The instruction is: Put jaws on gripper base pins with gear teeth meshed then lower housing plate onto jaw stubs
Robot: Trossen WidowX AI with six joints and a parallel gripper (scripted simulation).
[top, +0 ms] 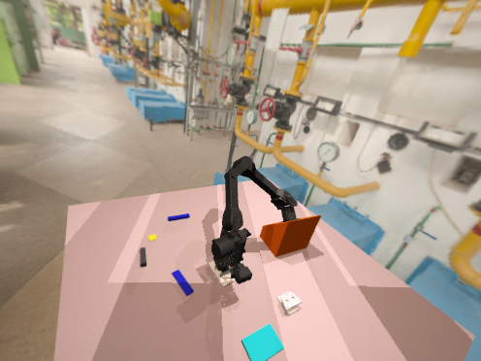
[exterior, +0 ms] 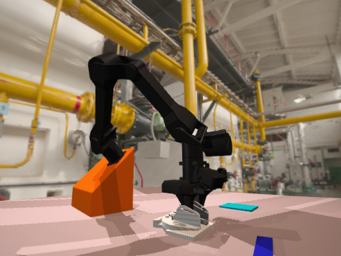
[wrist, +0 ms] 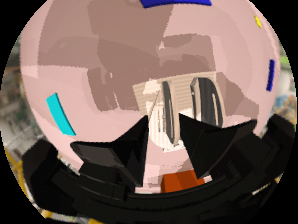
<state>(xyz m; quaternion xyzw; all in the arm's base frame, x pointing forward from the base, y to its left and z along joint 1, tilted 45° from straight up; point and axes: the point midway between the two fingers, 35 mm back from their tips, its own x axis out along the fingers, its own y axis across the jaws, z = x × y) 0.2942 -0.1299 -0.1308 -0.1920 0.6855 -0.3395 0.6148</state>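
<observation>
The gripper base (exterior: 185, 235) (wrist: 143, 92) is a pale ribbed plate. Two pale jaws stand on it with upright, rounded pads. The nearer jaw (exterior: 187, 218) (wrist: 212, 100) stands free beside the fingers. The farther jaw (exterior: 204, 215) (wrist: 171, 112) is between my fingertips. My gripper (exterior: 193, 204) (wrist: 161, 116) points down and is shut on that jaw, low over the base. Pins and gear teeth are too hidden to tell if they mesh. The white housing plate (top: 290, 300), with small holes, lies apart and looks slightly tilted.
An orange wedge block (top: 297, 238) (exterior: 111, 196) (wrist: 182, 181) stands behind my gripper, under the arm's mount. A cyan plate (top: 263, 344) (exterior: 238, 206) (wrist: 60, 115), blue bars (top: 182, 282) (top: 178, 217), a black bar (top: 143, 256) and a yellow piece (top: 152, 237) lie around.
</observation>
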